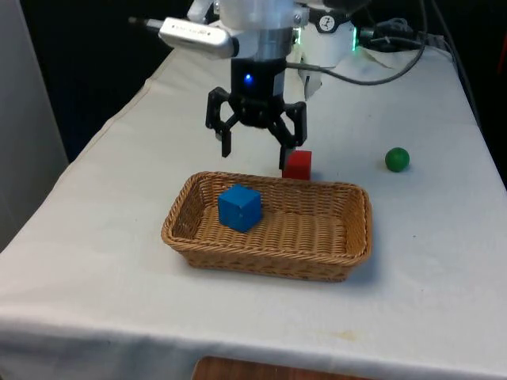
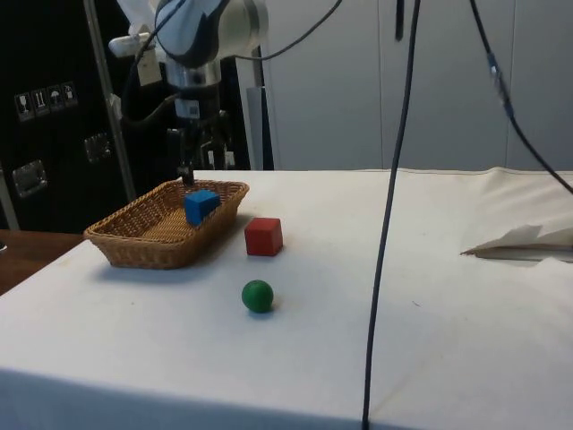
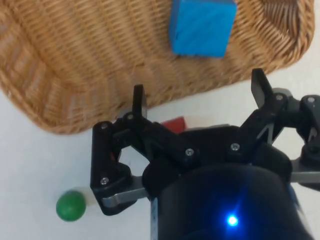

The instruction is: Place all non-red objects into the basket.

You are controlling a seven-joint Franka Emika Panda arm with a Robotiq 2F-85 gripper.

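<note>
I see blue cube in basket, under my hand. Hand empty, fingers apart. Green ball left, off to side on bench.

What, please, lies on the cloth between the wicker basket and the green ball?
In the side view, the red cube sits between the basket and the green ball, touching neither.

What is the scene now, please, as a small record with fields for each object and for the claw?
basket: wicker, on the white cloth
blue cube: inside the basket
red cube: on the cloth, just outside the basket's far rim
green ball: on the cloth, apart from the basket, towards the front view's right
claw: open, empty, above the basket's far rim
left to do: green ball not yet in the basket
</note>
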